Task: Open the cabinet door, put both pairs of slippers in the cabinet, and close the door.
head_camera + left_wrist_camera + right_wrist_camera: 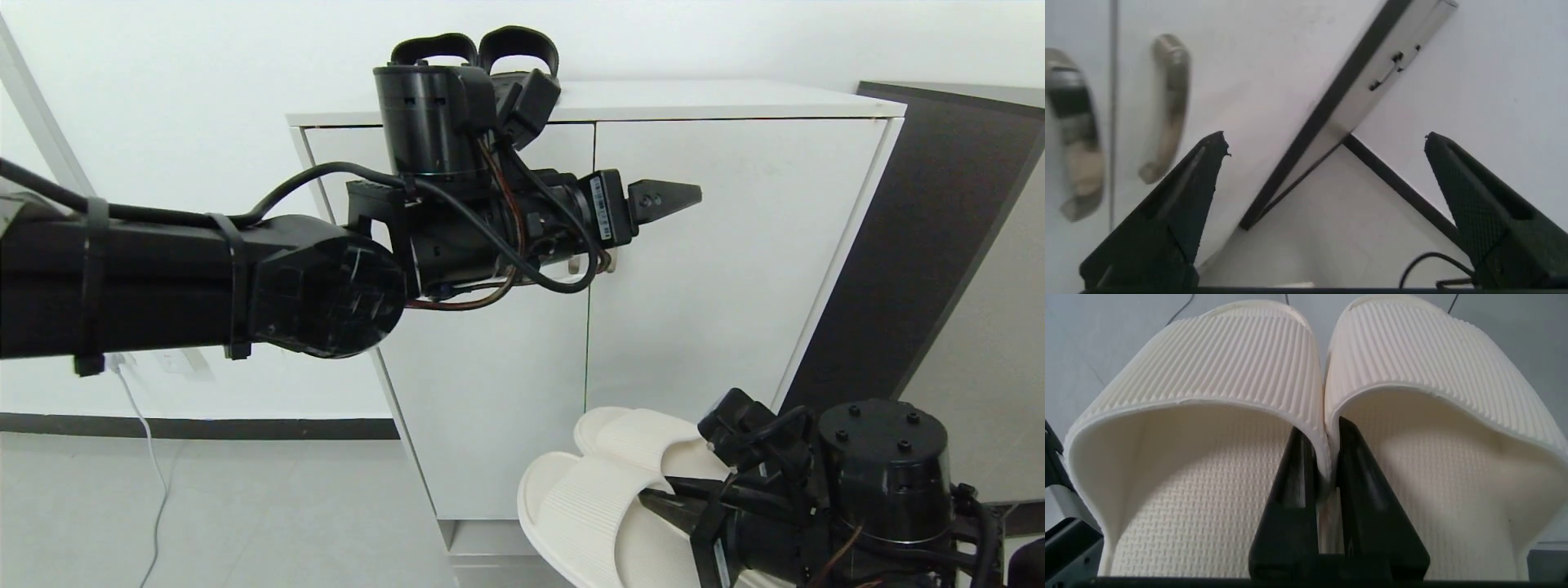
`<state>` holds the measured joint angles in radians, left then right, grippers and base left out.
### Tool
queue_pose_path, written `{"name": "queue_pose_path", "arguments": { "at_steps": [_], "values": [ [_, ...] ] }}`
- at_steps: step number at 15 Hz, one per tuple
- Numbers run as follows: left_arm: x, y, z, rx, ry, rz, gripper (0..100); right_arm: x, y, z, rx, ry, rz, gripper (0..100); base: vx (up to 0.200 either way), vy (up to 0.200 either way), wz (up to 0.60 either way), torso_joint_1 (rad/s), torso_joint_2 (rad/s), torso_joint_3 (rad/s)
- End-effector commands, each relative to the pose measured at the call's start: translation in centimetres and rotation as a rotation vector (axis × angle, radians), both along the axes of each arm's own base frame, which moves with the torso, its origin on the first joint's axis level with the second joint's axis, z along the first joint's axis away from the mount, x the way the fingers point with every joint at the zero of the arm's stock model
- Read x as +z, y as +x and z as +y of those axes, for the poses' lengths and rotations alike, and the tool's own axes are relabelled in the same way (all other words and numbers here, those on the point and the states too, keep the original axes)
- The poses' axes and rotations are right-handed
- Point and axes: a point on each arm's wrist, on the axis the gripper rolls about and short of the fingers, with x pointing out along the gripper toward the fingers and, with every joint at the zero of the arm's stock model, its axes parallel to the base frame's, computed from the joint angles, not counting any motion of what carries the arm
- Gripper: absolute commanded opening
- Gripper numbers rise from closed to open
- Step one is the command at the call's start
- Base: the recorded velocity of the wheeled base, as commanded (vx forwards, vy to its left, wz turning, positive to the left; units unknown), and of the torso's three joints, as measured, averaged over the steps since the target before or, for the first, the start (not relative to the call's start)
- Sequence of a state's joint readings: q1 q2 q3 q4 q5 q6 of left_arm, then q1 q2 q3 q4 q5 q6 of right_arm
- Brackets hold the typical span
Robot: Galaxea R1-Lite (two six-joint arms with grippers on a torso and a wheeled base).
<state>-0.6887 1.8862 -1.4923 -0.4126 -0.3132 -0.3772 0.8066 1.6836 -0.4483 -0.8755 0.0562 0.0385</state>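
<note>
Left gripper (pixel 1324 140), fingers wide apart, hangs near the handles (pixel 1169 106). Both cabinet (pixel 735 245) doors are closed. Black slippers (pixel 478 49) sit on top. Right gripper (pixel 1325 439) clamps the white slippers (pixel 604 490), near right.

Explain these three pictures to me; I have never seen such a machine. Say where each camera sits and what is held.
This is a two-armed robot facing a white cabinet, its doors shut. The big picture comes from a camera on its head; the other two come from cameras on its wrists. The left gripper is open and empty, raised near the door handles. The right gripper pinches a pair of white slippers by their touching inner sides, low before the cabinet. A pair of black slippers lies on the cabinet's top.
</note>
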Motion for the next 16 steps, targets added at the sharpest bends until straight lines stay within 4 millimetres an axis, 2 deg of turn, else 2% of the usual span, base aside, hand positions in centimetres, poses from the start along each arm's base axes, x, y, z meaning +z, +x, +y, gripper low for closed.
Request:
{"name": "queue_pose_path", "arguments": {
  "at_steps": [1,9,16],
  "values": [
    [-0.2,0.2,-0.2,0.017,0.003,0.004,100,-0.1,0.0,0.0,0.001,-0.003,0.003,0,0.000,0.000,0.00,0.000,0.00,0.000],
    [-1.2,1.6,0.1,0.117,0.017,0.020,100,-0.1,0.0,0.0,-0.001,-0.003,0.002,0,0.000,0.000,0.00,0.000,0.00,0.000],
    [-2.1,3.3,-1.3,0.117,0.019,0.017,100,-0.2,-0.1,0.0,0.001,-0.006,0.005,0,0.000,0.000,0.00,0.000,0.00,0.000]
  ]
}}
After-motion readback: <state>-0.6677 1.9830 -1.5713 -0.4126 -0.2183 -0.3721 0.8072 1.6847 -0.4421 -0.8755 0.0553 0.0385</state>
